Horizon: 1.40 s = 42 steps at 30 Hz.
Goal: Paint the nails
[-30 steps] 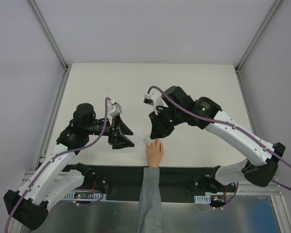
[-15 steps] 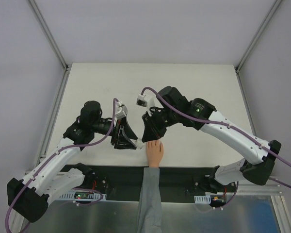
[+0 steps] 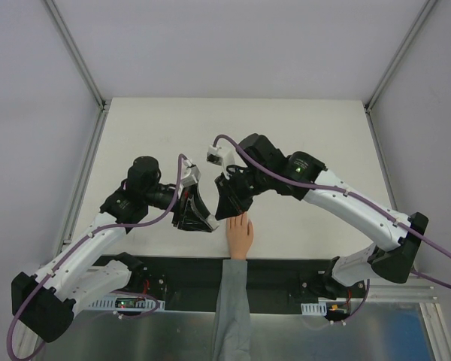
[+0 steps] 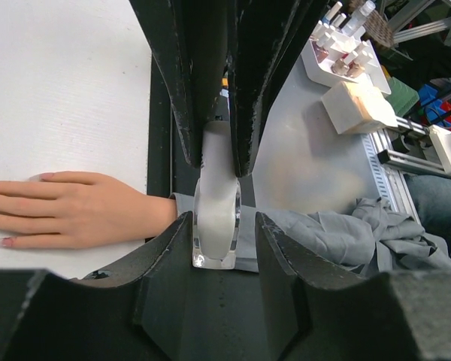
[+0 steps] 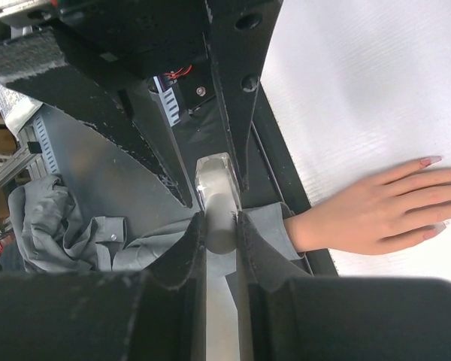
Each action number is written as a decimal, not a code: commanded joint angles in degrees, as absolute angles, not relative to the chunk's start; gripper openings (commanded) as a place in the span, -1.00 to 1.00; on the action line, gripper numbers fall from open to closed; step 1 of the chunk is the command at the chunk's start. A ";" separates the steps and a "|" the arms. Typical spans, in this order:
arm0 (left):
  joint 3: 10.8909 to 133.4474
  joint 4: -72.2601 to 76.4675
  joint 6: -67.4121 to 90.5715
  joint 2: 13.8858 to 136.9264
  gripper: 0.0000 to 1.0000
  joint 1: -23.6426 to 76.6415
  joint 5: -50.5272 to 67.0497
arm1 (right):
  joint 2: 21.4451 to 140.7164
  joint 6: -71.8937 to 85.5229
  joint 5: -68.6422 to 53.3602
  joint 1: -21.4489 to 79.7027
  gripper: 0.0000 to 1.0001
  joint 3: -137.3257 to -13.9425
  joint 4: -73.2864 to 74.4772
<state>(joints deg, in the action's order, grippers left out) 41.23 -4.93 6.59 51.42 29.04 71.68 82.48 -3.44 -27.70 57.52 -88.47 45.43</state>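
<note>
While a clear bottle is placed between the still-open jaws of the left tool, a slim pale piece, possibly a brush cap, is pinched tightly by the right tool. Whether bristles are carried on it cannot be told.

The hand is laid flat on the desk, palm down, and its grey sleeve is stretched back over the near edge. The nails are found at the fingertips, just beside the right tool and a little to the right of the left tool. No polish can be made out on them, so the painting is judged as not yet begun.

Several things could go wrong from here. Because each nail is much smaller than a tool finger, the skin could be smeared if the approach is slightly off. If the right tool is lowered too far, the fingers could be pressed. Since both tools are placed very close together, a collision could be caused during dipping. The bottle could also be tipped or dropped if it is gripped too lightly.
</note>
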 commanded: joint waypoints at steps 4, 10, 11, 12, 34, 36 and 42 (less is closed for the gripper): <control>42.45 -2.46 5.71 51.59 -0.33 30.15 74.36 | 83.14 -2.46 -28.13 57.66 -0.99 -91.23 42.80; 42.63 -2.46 6.06 51.68 -0.40 30.32 74.18 | 82.79 -2.11 -26.98 57.74 -0.99 -90.97 42.71; 42.63 -2.55 6.15 51.68 -0.35 30.32 73.74 | 82.71 -2.02 -26.98 57.74 -0.99 -91.05 42.63; 42.54 -2.55 6.15 51.51 -0.30 30.32 73.48 | 82.71 -1.93 -26.98 57.66 -0.99 -91.05 42.45; 40.70 -0.36 5.37 42.12 -1.00 30.59 43.89 | 81.92 18.17 -3.99 58.36 0.11 -91.41 43.07; 38.77 1.39 5.01 40.18 -1.00 30.67 35.36 | 81.13 24.94 -0.37 58.97 0.18 -90.18 38.53; 36.04 5.80 5.01 34.28 -1.00 30.76 24.89 | 82.00 29.10 14.23 61.96 0.18 -94.11 33.05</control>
<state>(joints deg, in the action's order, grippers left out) 37.17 -0.03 6.09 36.71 30.09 36.56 82.87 22.79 1.23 60.16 -89.08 38.72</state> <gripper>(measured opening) 0.218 0.589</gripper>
